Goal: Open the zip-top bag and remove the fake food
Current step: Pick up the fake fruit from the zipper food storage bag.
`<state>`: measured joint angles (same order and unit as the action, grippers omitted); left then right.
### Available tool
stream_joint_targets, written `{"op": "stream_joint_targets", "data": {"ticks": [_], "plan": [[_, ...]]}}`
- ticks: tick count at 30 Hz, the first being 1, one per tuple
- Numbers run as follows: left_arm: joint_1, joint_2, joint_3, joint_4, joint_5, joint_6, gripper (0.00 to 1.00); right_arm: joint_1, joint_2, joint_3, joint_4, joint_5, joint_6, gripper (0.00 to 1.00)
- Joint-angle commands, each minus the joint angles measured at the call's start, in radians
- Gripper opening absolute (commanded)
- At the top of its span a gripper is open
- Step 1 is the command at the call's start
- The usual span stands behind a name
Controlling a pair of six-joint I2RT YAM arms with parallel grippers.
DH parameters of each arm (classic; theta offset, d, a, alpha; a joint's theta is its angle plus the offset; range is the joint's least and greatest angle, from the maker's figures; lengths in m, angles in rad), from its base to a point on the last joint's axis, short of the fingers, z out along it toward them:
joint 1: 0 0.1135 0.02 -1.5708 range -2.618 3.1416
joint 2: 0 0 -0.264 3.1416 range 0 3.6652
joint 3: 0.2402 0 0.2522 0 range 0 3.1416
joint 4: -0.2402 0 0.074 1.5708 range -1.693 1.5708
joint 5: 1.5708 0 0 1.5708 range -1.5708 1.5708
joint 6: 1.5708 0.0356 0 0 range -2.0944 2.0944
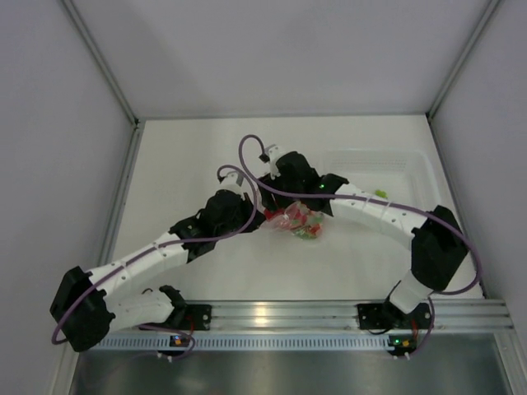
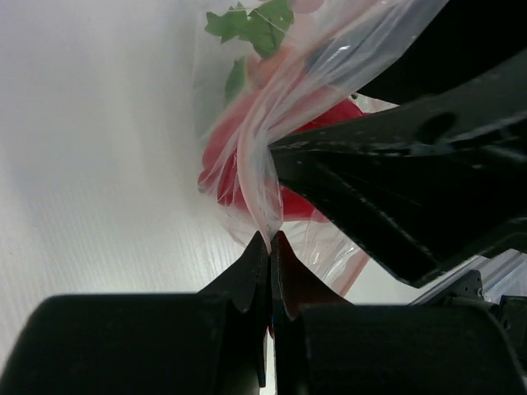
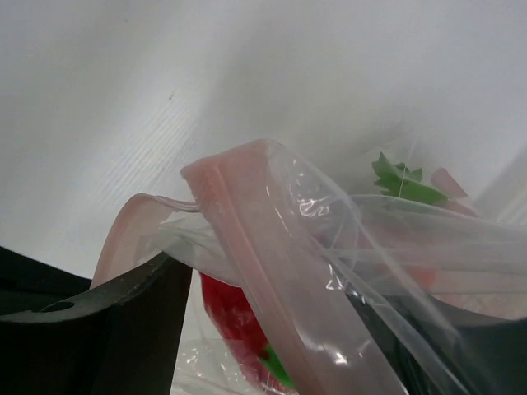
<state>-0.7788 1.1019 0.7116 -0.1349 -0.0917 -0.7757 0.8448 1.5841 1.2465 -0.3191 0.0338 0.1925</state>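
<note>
The zip-top bag point(image 1: 298, 224) hangs crumpled over the white table between both arms, with the fake food inside: red pieces point(image 2: 235, 160) and green leafy pieces point(image 2: 255, 23). My left gripper point(image 2: 270, 239) is shut on a fold of the bag's clear plastic at its left edge. From above, the left gripper point(image 1: 260, 217) meets the bag from the left. My right gripper point(image 3: 280, 284) stands open, its black fingers point(image 3: 123, 321) wide apart. The bag's pinkish zip strip point(image 3: 263, 247) drapes loosely between them, over a red piece point(image 3: 235, 317). The right gripper point(image 1: 282, 211) hangs over the bag's top.
A rigid clear tub point(image 1: 395, 164) sits at the back right of the table with a small green piece point(image 1: 381, 194) by its near wall. Grey walls enclose the table on three sides. A metal rail point(image 1: 329, 314) runs along the near edge.
</note>
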Motion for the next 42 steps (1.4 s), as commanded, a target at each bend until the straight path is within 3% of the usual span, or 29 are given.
{"op": "stream_joint_targets", "data": {"ticks": [1,7,11,17,21,28,35,38,42], "plan": [[-0.005,0.012,0.029,0.031,0.038,0.018,0.0,0.016,0.066,0.086,-0.144,0.009,-0.082,0.63],[-0.007,0.013,0.002,0.02,-0.063,-0.013,0.0,0.023,0.116,0.123,-0.268,-0.149,-0.183,0.65],[-0.004,0.033,-0.003,0.015,-0.057,-0.007,0.0,0.022,0.129,0.146,-0.354,-0.299,-0.289,0.66],[-0.004,0.042,-0.034,0.014,-0.051,0.01,0.0,0.022,0.152,0.2,-0.461,-0.374,-0.324,0.65],[-0.004,0.026,-0.057,-0.026,-0.121,0.007,0.0,0.026,0.188,0.249,-0.569,-0.354,-0.337,0.65],[-0.002,-0.043,-0.095,-0.055,-0.226,-0.034,0.0,0.086,0.257,0.278,-0.664,-0.177,-0.28,0.68],[0.039,-0.122,-0.084,-0.106,-0.303,-0.045,0.0,0.149,0.29,0.366,-0.546,-0.016,-0.111,0.68],[0.09,-0.139,0.018,-0.163,-0.292,0.028,0.0,0.148,0.264,0.378,-0.402,0.032,-0.016,0.67],[0.148,-0.123,0.266,-0.285,-0.246,0.166,0.0,0.145,0.206,0.341,-0.211,0.102,0.108,0.67]]}}
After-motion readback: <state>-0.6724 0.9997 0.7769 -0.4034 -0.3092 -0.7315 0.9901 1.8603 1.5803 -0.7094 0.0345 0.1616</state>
